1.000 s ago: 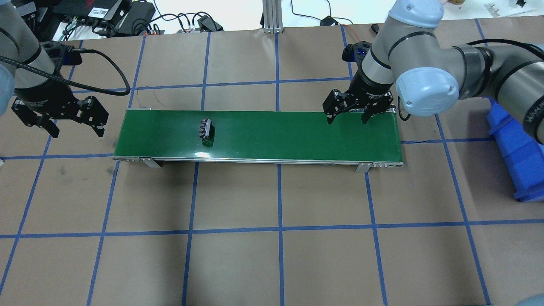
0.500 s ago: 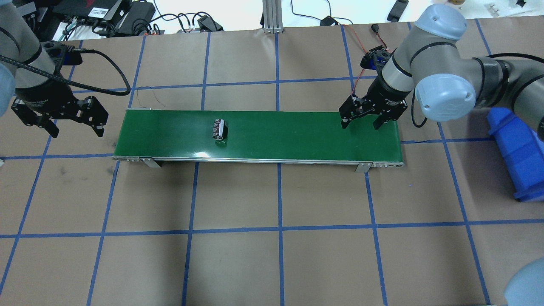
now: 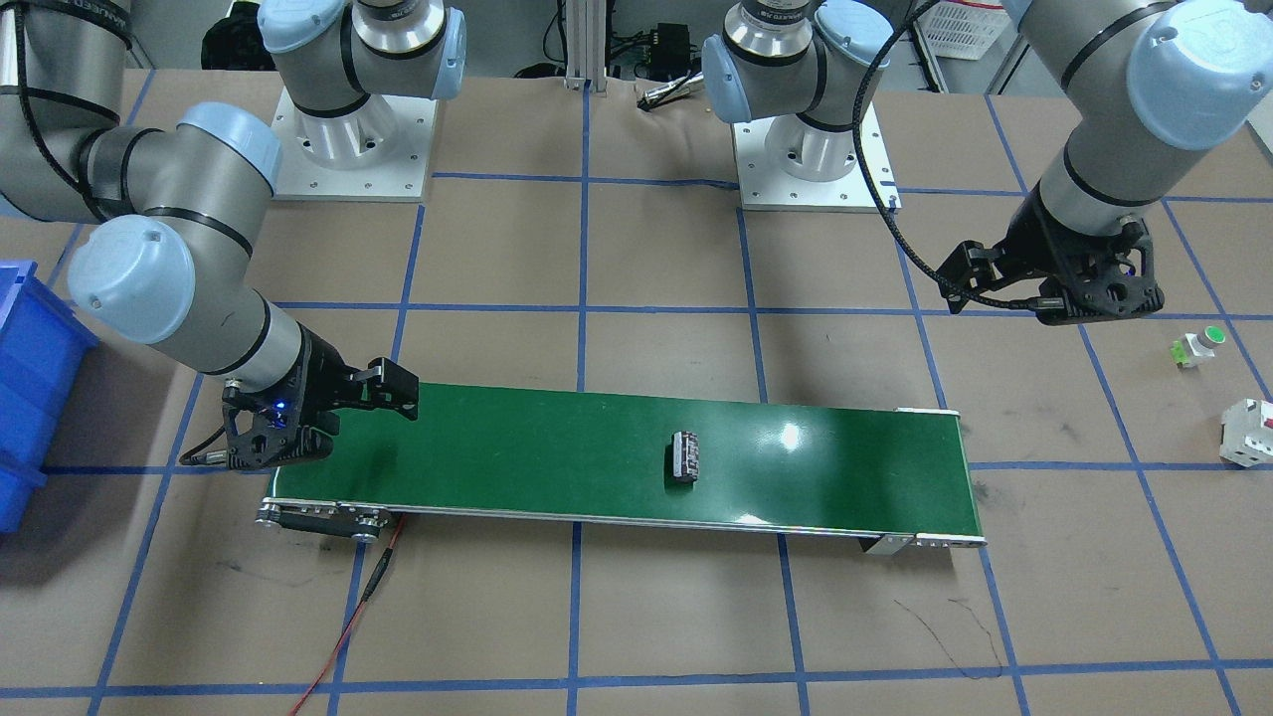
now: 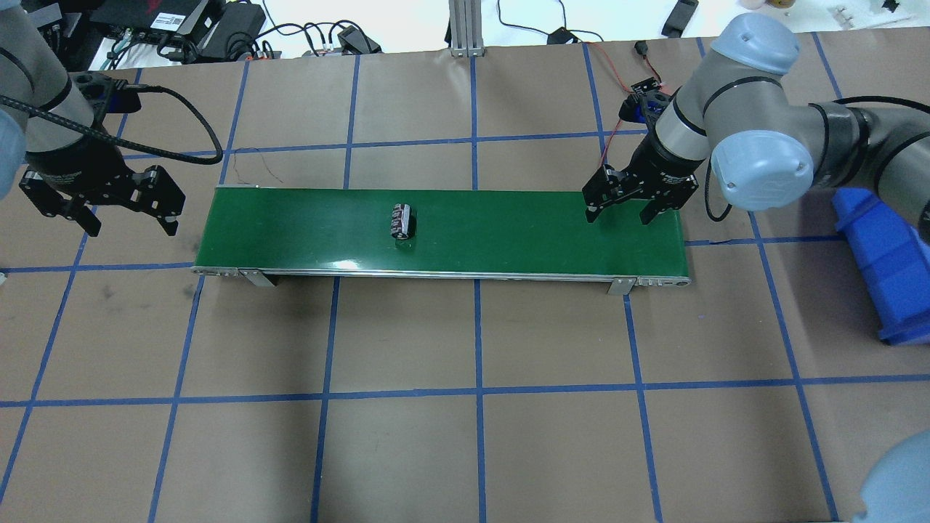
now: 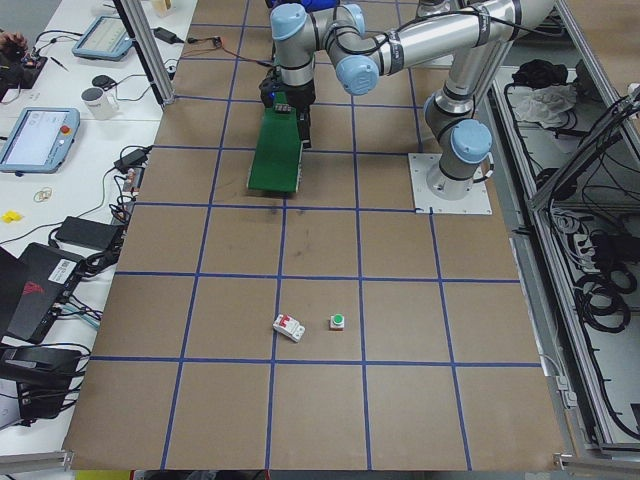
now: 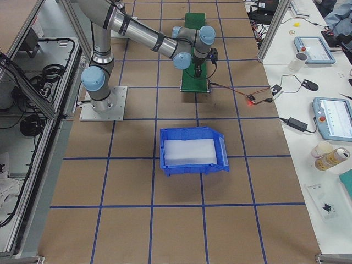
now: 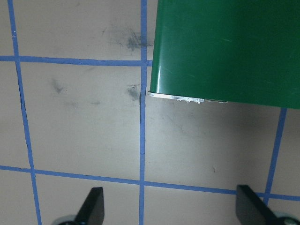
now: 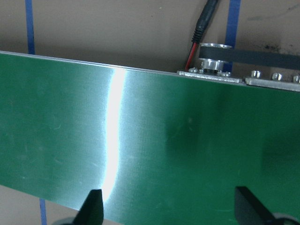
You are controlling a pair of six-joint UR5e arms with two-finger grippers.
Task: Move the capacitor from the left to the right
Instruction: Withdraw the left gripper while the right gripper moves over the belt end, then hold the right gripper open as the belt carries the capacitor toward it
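**Fingers (image 8: 93, 208) spread on both arms, capacitor (image 4: 402, 220) lies loose on the belt**

Fingers of the right gripper (image 4: 617, 216) stand wide apart with nothing between them. It hangs over the right end of the green conveyor belt (image 4: 508, 240), close to the belt's far edge. The right wrist view looks down between the two dark tips onto bare green surface. A strip of glare and a red-and-black cable at the belt's roller also show there. How high the tips sit above the belt is hard to judge, though they appear to be clear of it.

The left gripper (image 4: 132, 226) is likewise spread and empty. It hovers over the brown paper just beyond the belt's left end, and its wrist camera shows only a corner of the belt and blue tape lines.

The capacitor rests on its side on the belt, somewhat left of the belt's middle in the overhead view. It is touched by nothing and is well apart from both grippers.

A blue bin (image 4: 883, 269) sits on the table beyond the right arm. A green-capped button (image 3: 1198, 343) and a white-and-red block (image 3: 1248, 433) lie on the paper beyond the left arm.
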